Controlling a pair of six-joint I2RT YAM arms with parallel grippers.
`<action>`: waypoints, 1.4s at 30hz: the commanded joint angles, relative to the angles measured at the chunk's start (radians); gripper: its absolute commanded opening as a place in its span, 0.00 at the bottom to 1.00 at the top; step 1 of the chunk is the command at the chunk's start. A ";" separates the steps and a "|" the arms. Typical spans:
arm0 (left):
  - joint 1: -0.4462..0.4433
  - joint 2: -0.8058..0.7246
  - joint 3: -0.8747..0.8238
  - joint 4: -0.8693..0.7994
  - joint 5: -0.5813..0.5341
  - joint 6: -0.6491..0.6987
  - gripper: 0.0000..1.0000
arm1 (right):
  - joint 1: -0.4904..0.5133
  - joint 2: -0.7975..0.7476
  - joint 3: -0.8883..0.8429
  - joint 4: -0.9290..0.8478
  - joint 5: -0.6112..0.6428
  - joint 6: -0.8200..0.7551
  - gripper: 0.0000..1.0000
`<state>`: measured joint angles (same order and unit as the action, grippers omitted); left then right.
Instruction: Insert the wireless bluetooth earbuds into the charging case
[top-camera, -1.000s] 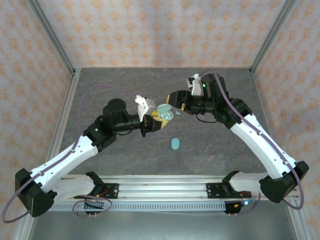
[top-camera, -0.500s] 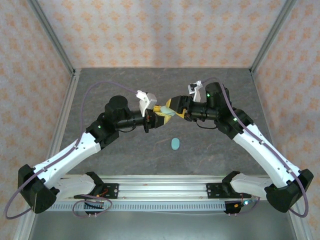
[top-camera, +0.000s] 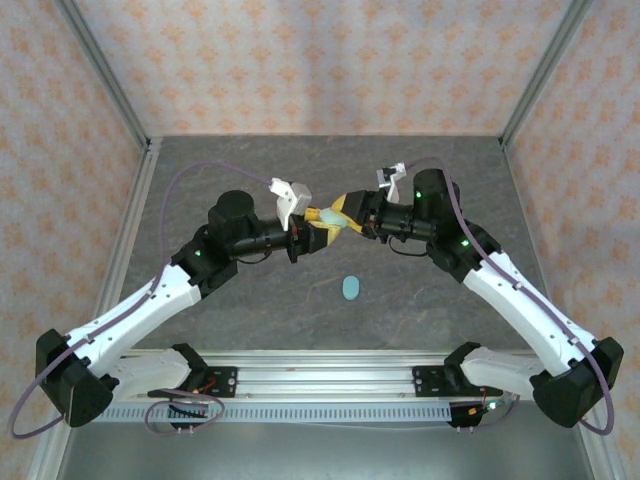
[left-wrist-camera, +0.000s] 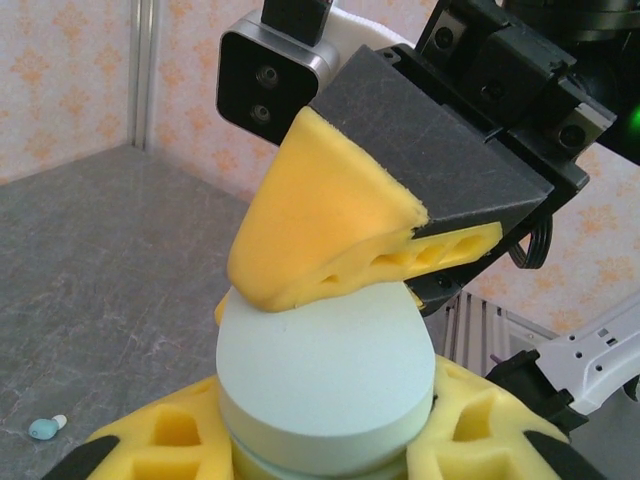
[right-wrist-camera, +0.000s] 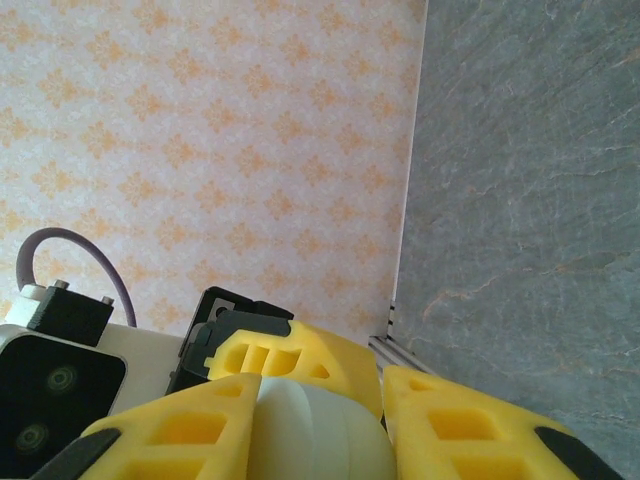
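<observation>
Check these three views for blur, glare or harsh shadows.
Top external: even soft light, sharp throughout, only faint shadows on the table. Left wrist: the case is crisp, the back wall slightly soft. Right wrist: no glare, the near yellow fingers a little soft.

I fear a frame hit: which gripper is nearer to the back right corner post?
Right. The right gripper sits mid-table, left of and in front of the corner post; the left gripper is beside it, farther left and less far back.
</observation>
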<state>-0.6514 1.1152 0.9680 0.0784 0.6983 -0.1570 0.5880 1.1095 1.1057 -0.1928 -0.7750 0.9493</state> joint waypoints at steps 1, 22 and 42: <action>-0.006 0.000 0.041 0.054 0.036 0.011 0.35 | 0.014 -0.010 -0.009 0.079 -0.043 0.049 0.25; 0.001 -0.208 0.008 -0.289 -0.444 0.167 1.00 | -0.125 0.080 0.019 -0.107 0.097 -0.092 0.18; 0.032 -0.462 -0.175 -0.604 -0.786 0.006 1.00 | 0.085 1.139 0.585 0.250 0.066 -0.110 0.22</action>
<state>-0.6319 0.6975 0.8242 -0.4751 -0.0185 -0.1188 0.6674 2.1754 1.6142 -0.0429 -0.7223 0.8402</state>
